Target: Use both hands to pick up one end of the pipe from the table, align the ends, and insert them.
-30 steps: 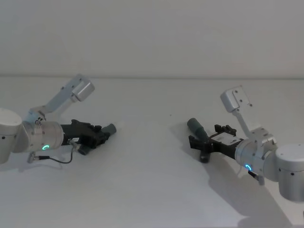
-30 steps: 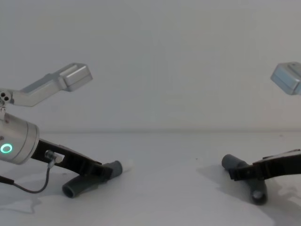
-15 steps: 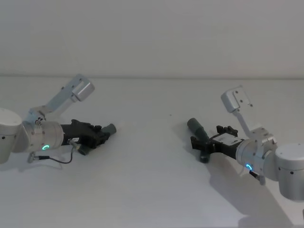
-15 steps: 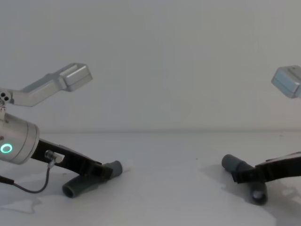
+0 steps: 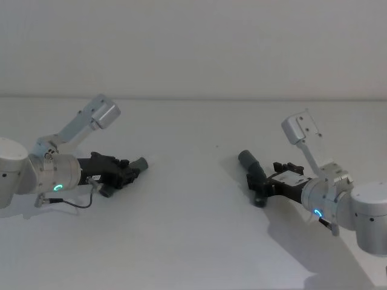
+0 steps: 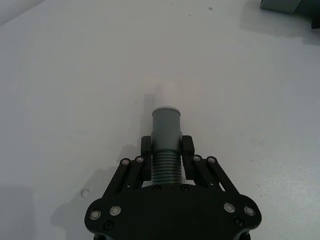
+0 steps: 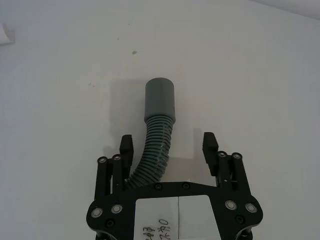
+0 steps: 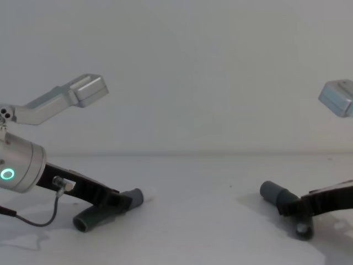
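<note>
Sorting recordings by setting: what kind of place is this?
Likely a robotics lab bench: plain white table, blank wall, left gripper clamping one hose piece, right gripper open around the other piece.

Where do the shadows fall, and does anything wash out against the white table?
Left wrist view: the white tip of the pipe piece in the left gripper nearly vanishes into the table, with a faint shadow beside it. Right wrist view: the wide cuff ahead of the right gripper throws a soft shadow to one side. Head view: a broad shadow lies under the right arm.

Bright even light, soft shadows, seemingly overhead
</note>
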